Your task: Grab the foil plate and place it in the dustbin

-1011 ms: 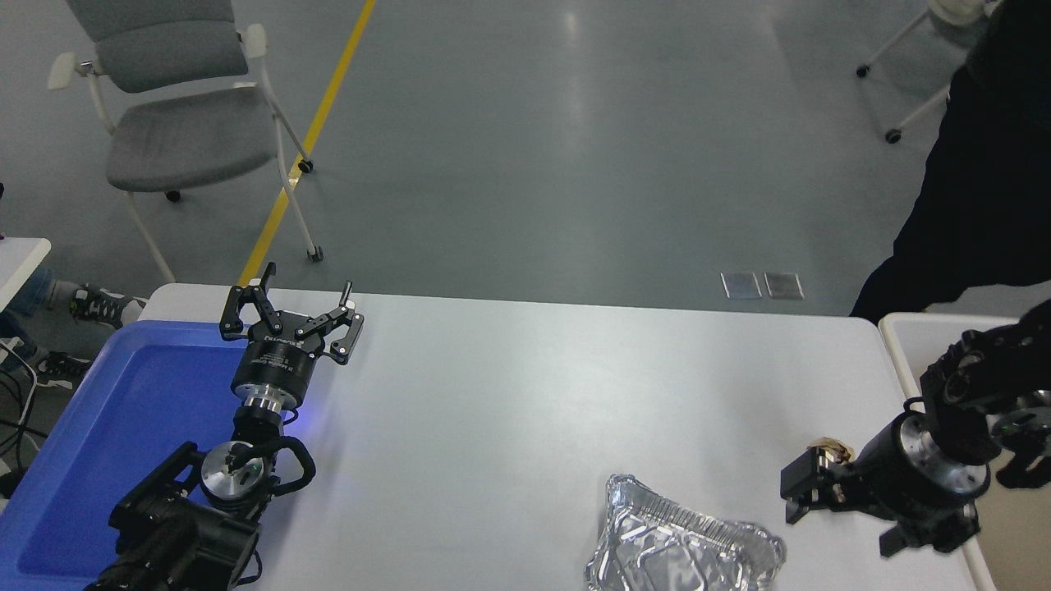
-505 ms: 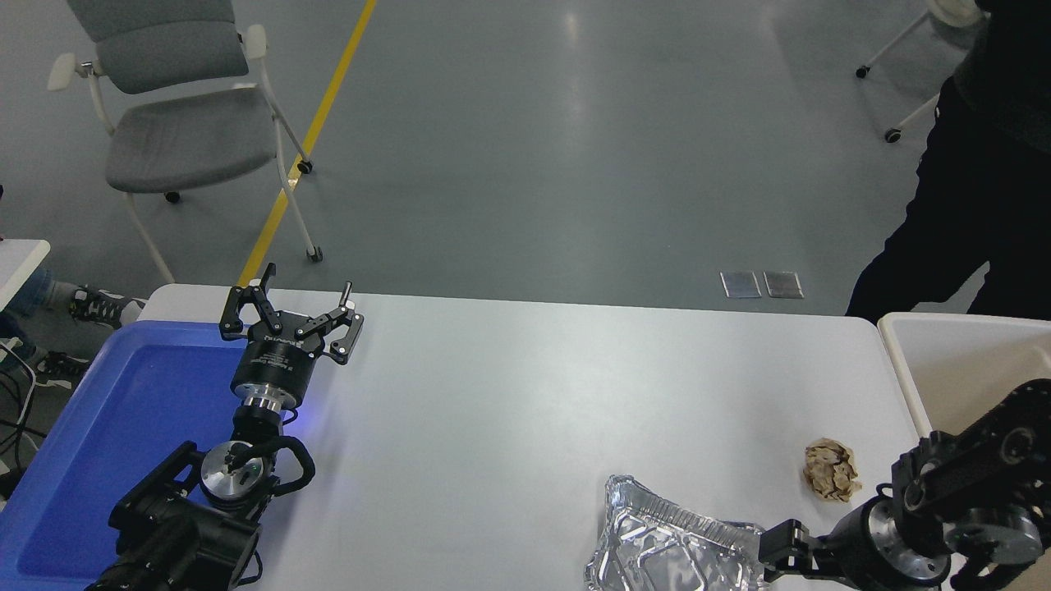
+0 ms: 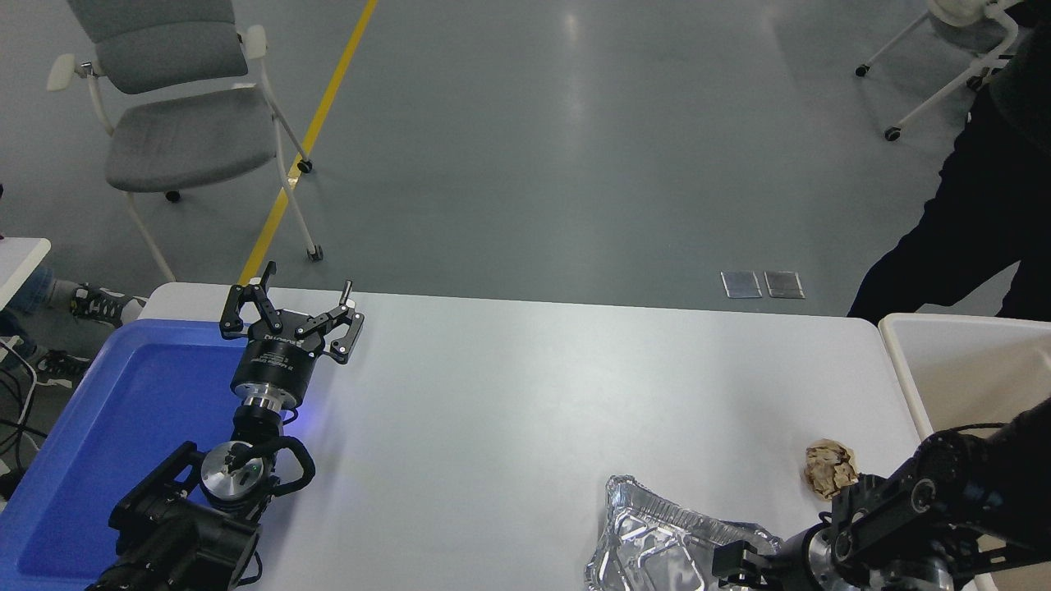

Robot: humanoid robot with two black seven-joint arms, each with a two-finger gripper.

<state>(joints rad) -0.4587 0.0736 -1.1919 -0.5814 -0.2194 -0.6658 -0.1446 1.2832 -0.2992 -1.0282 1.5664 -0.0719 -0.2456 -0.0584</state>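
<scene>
The foil plate (image 3: 653, 548), shiny silver with a dented rim, lies at the table's front edge right of centre, cut off by the picture's bottom. My right gripper (image 3: 739, 565) comes in low from the lower right and sits at the plate's right rim, partly cut off by the frame, so whether it holds anything does not show. The dustbin (image 3: 903, 361), beige with a pale rim, stands off the table's right end. My left gripper (image 3: 289, 316) is parked open at the back left.
A small tan paper wad (image 3: 829, 469) lies between the foil plate and the dustbin, just above my right arm. A blue tray (image 3: 123, 410) fills the table's left end. A person in dark clothes (image 3: 977, 213) stands at the far right. A grey chair (image 3: 164, 107) is beyond the table.
My right arm has swung down and left, from beside the paper wad to the foil plate's right rim. The wad now lies uncovered. The person at the far right has shifted.
</scene>
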